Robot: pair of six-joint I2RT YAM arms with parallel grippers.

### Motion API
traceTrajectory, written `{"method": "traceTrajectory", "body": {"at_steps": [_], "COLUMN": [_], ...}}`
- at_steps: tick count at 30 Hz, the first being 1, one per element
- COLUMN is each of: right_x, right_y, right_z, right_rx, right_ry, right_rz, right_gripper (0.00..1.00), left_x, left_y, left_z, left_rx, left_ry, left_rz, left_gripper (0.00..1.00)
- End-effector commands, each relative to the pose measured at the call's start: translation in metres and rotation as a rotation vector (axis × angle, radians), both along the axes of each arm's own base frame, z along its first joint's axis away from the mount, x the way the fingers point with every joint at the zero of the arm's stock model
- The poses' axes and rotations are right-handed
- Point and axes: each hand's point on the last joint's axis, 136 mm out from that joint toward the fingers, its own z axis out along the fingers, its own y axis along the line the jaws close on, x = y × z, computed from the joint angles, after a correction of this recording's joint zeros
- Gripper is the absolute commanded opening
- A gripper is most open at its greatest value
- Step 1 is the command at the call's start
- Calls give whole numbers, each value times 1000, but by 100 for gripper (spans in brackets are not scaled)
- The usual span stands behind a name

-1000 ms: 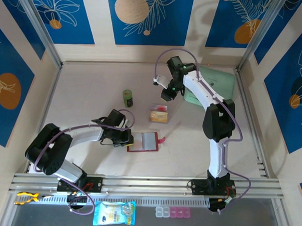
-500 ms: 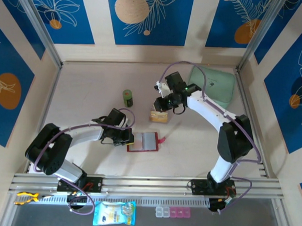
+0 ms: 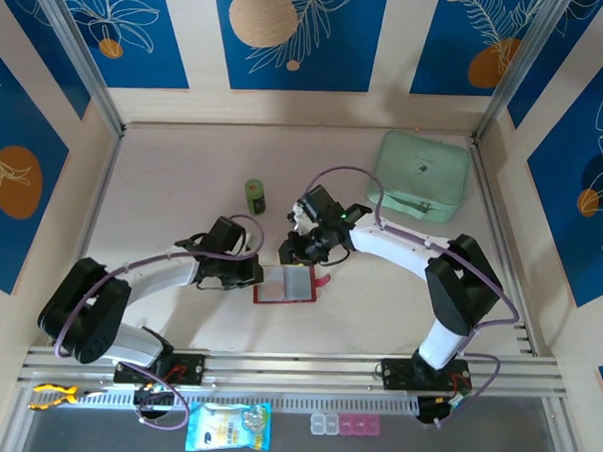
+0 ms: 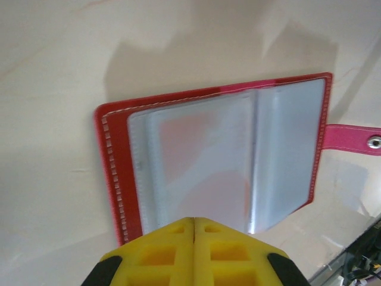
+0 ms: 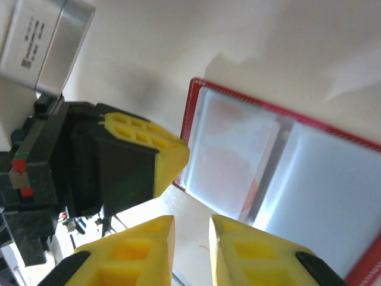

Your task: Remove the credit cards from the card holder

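We see the card holder (image 3: 289, 284) lying open and flat on the table (image 3: 173, 180), just ahead of the two arm bases and a little left of centre. It is in the same place as a second ago. Its greyish clear sleeves face up and its red closure tab (image 3: 323, 280) sticks out to the right.

The left gripper (image 3: 257, 275) has barely moved. Its yellow fingers (image 4: 161, 250) are pressed together with only a seam between them, and the tip sits over the holder's left edge. We cannot tell whether it presses on the cover or merely rests there.

The right arm accounts for the change. A second ago its gripper hung high on the far side, partly covering the mint-green pouch (image 3: 422, 176). Half a second ago it was lower, just beyond the holder. Now the right gripper (image 3: 292, 253) has swung down and toward us, and it hovers at the middle of the holder's far edge, close to the left gripper. In its wrist view the jaws stand a narrow slot apart with bare table visible between them, so they hold nothing.

The pouch is now uncovered. The small green can (image 3: 255, 195) stands where it stood.
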Motion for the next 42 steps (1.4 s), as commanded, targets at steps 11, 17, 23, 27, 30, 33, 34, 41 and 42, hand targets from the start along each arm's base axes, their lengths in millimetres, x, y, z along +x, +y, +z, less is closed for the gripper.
{"method": "traceTrajectory", "body": {"at_steps": [11,17,23,27,30,33,34,41,42], "right_x": [-17,-21,-25,-28,-30,-30,-30,-28,-28], "right_y": [28,32,36,39,37,35,34,25,23], "right_z": [-27,-38,-47,-53,-58,-61,-62,-67,-68], "right_rx": [16,1,-16,-27,-48,-69,-76,-132,-140], "right_ry": [135,167,196,213,220,221,223,215,212], "right_rz": [-4,3,14,20,18,12,10,-1,-2], "right_gripper": [32,34,34,34,34,34,34,33,33], "left_x": [-13,-14,-14,-15,-16,-17,-17,-18,-18], "left_y": [17,20,20,20,21,22,22,23,23], "left_z": [-22,-26,-25,-26,-27,-28,-28,-30,-30], "left_rx": [59,72,69,66,69,69,68,69,68], "left_ry": [51,56,52,60,62,68,68,76,76], "left_rz": [12,14,14,13,15,15,15,15,15], "left_gripper": [0,0,0,0,0,0,0,0,0]}}
